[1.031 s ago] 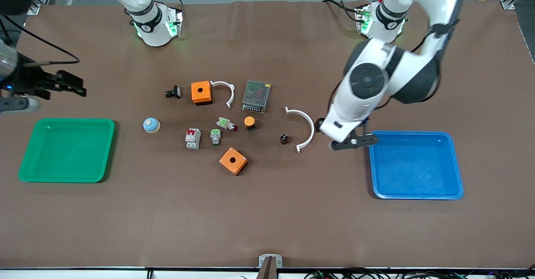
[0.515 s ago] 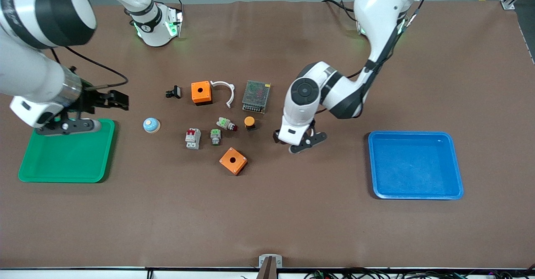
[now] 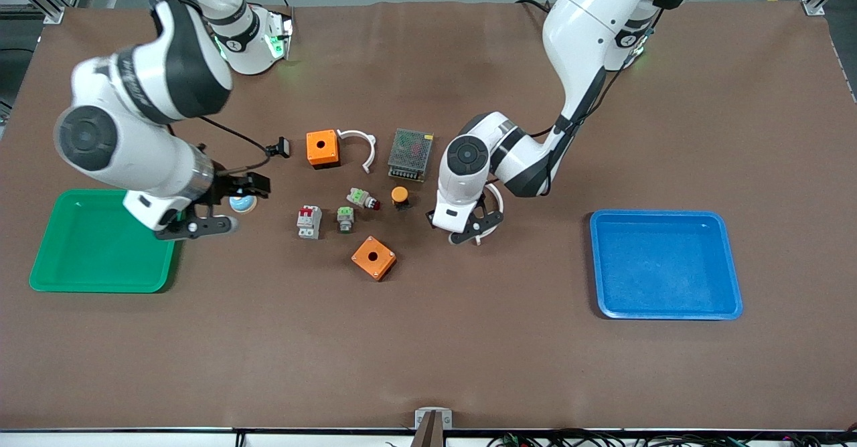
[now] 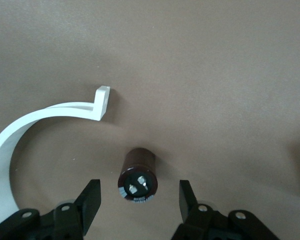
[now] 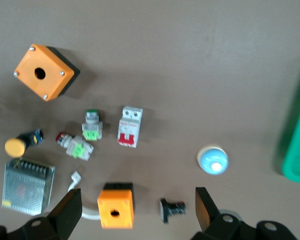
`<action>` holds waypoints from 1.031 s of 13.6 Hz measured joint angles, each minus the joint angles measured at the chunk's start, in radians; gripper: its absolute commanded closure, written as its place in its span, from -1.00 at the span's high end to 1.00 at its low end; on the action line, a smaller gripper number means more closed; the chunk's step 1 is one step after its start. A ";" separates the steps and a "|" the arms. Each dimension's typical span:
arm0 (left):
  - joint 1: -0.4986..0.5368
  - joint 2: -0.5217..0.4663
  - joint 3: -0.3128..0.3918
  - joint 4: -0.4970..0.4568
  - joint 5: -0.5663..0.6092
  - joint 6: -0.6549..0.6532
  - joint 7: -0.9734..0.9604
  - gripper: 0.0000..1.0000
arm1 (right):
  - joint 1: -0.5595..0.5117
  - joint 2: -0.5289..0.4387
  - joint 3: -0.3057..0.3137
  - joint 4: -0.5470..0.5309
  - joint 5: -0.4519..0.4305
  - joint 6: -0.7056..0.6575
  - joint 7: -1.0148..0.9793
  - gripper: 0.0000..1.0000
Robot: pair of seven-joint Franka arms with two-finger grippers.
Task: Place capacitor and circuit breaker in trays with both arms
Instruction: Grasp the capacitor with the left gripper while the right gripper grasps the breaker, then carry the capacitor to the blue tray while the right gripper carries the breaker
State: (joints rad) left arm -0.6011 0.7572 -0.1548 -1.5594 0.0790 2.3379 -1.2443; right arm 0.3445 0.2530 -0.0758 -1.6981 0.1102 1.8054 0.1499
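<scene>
Brown table mat (image 3: 428, 340). Capacitor (image 4: 138, 176) upright, terminals up, between spread left gripper (image 4: 138, 200) fingers. Right gripper (image 5: 137, 210) spread above parts.

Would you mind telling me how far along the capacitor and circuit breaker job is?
Nothing is placed yet. The left end effector is open around the small dark cylindrical capacitor, still on the table. The white-grey circuit breaker with red levers lies untouched; the open right end effector hovers nearby. Both grasps remain.
</scene>
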 measured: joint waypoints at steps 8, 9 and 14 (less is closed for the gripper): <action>0.005 0.018 0.012 0.013 0.000 0.016 0.000 -1.00 | 0.048 0.030 0.000 -0.321 0.001 0.443 0.036 1.00; 0.005 0.017 0.013 0.019 0.000 0.015 0.000 -1.00 | 0.055 0.044 0.000 -0.338 0.001 0.476 0.036 1.00; 0.115 -0.084 0.025 0.045 0.063 -0.023 0.031 -1.00 | 0.078 0.132 0.000 -0.351 0.002 0.583 0.049 1.00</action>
State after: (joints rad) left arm -0.4859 0.6729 -0.1294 -1.5146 0.1416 2.3149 -1.2128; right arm 0.4223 0.3846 -0.0759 -2.0492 0.1122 2.3880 0.1987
